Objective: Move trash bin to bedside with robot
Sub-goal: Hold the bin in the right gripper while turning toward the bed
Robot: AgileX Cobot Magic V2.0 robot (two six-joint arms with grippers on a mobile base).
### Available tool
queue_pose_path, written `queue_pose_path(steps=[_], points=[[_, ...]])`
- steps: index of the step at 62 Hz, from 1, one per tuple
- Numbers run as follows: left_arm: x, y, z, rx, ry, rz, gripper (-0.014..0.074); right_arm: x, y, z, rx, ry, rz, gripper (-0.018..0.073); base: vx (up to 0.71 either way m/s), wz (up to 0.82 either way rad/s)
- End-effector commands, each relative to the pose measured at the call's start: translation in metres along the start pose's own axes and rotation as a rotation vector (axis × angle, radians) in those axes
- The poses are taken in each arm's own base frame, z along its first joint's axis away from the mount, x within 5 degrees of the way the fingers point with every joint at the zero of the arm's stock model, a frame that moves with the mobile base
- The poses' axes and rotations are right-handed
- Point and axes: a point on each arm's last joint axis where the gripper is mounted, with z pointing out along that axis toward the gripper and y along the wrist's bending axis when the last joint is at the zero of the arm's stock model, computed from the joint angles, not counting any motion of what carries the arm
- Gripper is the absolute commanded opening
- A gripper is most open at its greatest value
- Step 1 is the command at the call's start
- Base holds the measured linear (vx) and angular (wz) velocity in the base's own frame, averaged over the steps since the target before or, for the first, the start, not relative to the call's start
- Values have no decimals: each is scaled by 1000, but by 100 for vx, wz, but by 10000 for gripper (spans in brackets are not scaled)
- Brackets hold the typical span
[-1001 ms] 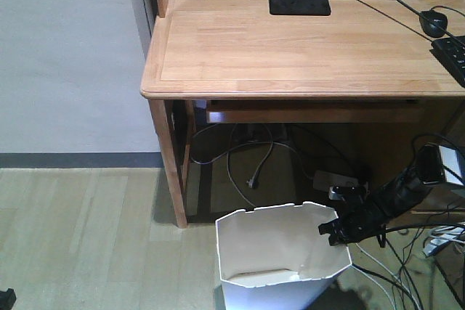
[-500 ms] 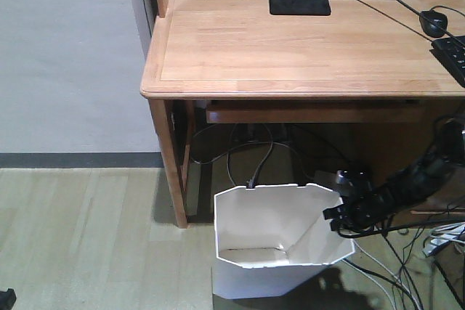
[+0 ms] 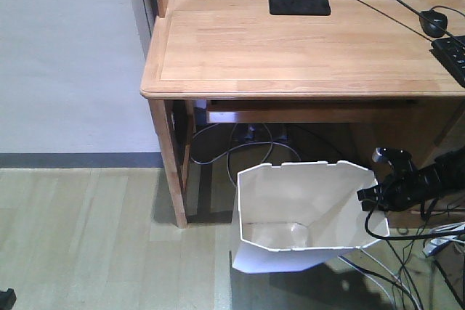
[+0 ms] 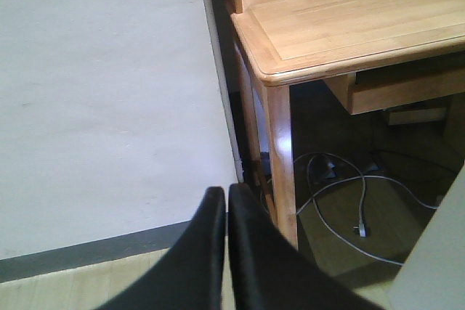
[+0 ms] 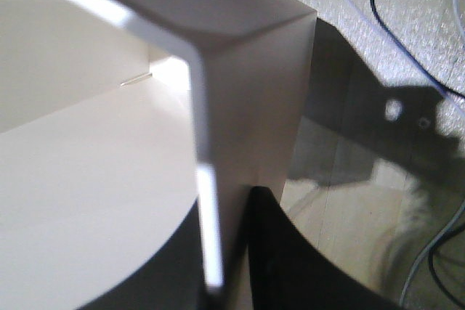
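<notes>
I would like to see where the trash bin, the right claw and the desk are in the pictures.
trash bin point(image 3: 305, 194): front view, cream inner wall.
right claw point(image 3: 362, 195): front view, between its fingertips at the bin's rim.
desk point(image 3: 290, 41): front view, wooden top.

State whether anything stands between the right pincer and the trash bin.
Nothing visible does. The right pincer clamps the trash bin at its rim wall, one finger inside and one outside.

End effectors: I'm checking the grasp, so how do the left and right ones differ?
The left end effector is shut on nothing, pointing toward the desk leg; the right end effector clamps the trash bin wall, one finger inside, one outside. Both are black.
</notes>
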Motion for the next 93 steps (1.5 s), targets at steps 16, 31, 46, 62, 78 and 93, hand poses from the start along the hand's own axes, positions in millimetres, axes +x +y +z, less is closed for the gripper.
queue_pose_path(steps=[16, 31, 46, 62, 78, 93], points=[[-1, 0, 0, -5, -72, -5, -7, -29, 37, -38, -241, -79, -24, -3, 0, 0], [-1, 0, 0, -5, -72, -5, -7, -28, 40, -39, -275, -76, -26, -3, 0, 0], [-1, 0, 0, -5, -72, -5, -7, -28, 40, -39, -275, -76, -26, -3, 0, 0], [-1, 0, 0, -5, -72, -5, -7, -28, 40, -39, -275, -76, -26, -3, 0, 0], [-1, 0, 0, -5, -72, -5, -7, -28, 40, -39, -275, -76, -26, -3, -2, 7], [-1, 0, 0, -5, -72, -5, -7, -28, 40, -39, -275, -76, -26, -3, -5, 27]])
